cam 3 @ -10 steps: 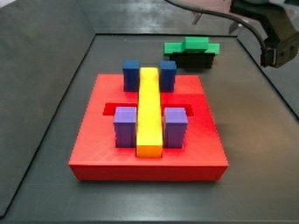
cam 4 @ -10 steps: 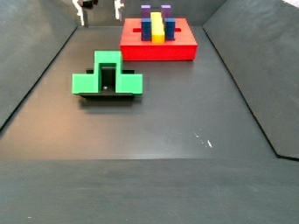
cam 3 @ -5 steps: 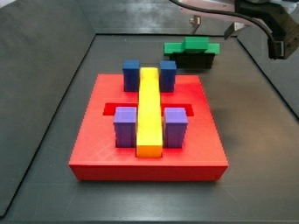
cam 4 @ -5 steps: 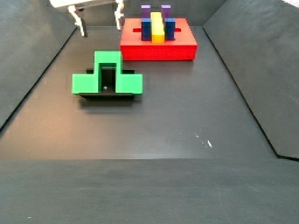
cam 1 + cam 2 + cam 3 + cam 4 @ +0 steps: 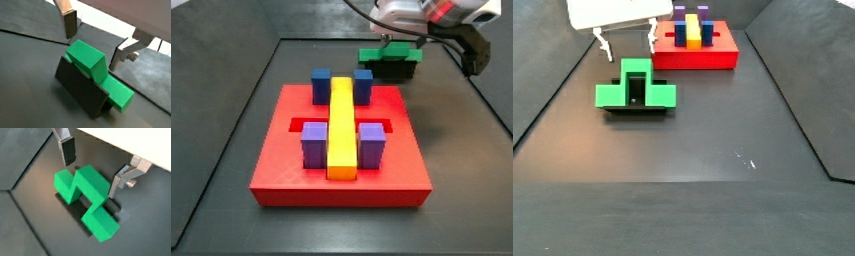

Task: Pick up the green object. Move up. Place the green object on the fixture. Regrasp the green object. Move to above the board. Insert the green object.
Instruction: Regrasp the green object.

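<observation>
The green object [image 5: 636,88] is a stepped green piece resting on the dark fixture [image 5: 392,70], away from the board. It shows close up in both wrist views [image 5: 87,55] [image 5: 83,188], with the fixture [image 5: 80,90] beneath it. My gripper [image 5: 628,45] hangs just above the green object's raised middle and is open and empty. In both wrist views the gripper [image 5: 93,41] [image 5: 92,167] has its silver fingers [image 5: 69,25] wide apart, one on each side of the piece's raised middle, not touching it. In a side view the gripper [image 5: 402,38] is over the piece [image 5: 389,52].
A red board [image 5: 338,170] holds a long yellow bar [image 5: 342,125], blue blocks [image 5: 322,85] and purple blocks [image 5: 372,145]. It also shows in a side view [image 5: 694,58] beyond the fixture. Raised tray edges [image 5: 553,100] border the dark floor.
My gripper has moved in from the far edge and come down over the green object, staying open. The green object and the board have not moved.
</observation>
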